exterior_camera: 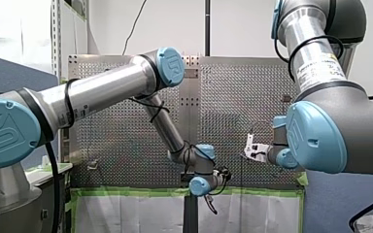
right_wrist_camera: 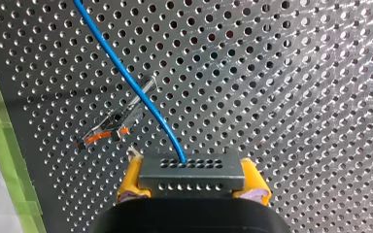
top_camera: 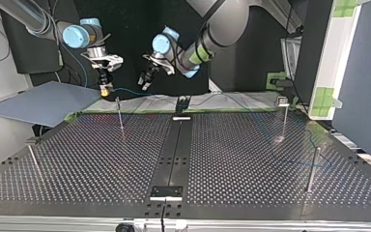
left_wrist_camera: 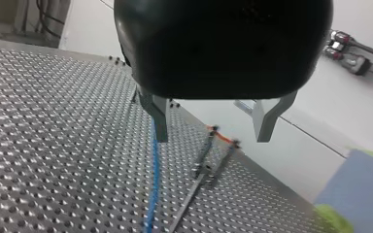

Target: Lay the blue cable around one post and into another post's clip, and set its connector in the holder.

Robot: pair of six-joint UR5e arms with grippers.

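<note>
My right gripper (right_wrist_camera: pixel 192 191) has yellow pads and is shut on a grey perforated connector (right_wrist_camera: pixel 192 172). The blue cable (right_wrist_camera: pixel 131 85) leaves the connector and runs ahead over the perforated table. A clip post (right_wrist_camera: pixel 111 127) with an orange tip lies just beside the cable. In the top view my right gripper (top_camera: pixel 106 88) hangs above the table's far left edge, with the cable (top_camera: pixel 128 91) trailing towards the right. My left gripper (top_camera: pixel 145 80) hovers close by, open and empty. In the left wrist view its metal fingers (left_wrist_camera: pixel 159 119) stand apart above the cable (left_wrist_camera: pixel 153 187), near a clip post (left_wrist_camera: pixel 209 155).
Thin posts stand at the top view's far left (top_camera: pixel 120 116), near left (top_camera: pixel 33 162), far right (top_camera: pixel 284 118) and near right (top_camera: pixel 312 169). A black centre strip carries a holder at the far end (top_camera: pixel 182 104) and another at the near end (top_camera: pixel 165 192). A grey board (top_camera: pixel 43 104) lies at the left.
</note>
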